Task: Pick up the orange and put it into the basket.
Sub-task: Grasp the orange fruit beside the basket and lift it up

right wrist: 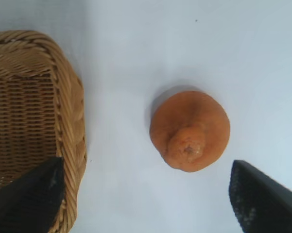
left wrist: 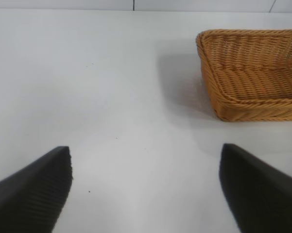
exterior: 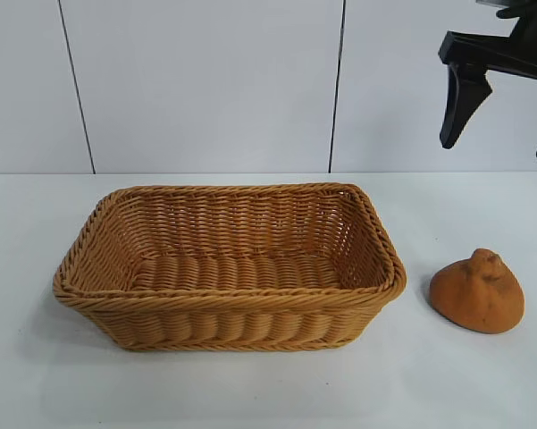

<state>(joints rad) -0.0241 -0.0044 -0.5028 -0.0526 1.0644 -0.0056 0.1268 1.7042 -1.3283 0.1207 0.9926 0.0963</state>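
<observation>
Orange (right wrist: 190, 130) below open right gripper (right wrist: 148, 194)

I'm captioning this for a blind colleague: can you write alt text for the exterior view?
An empty tan wicker basket sits on a white table, with a lumpy orange resting on the table just to its right, apart from it. The black right claw hangs open high above the orange, holding nothing.

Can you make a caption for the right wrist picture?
Open right gripper hovers above the orange, beside the basket.
</observation>
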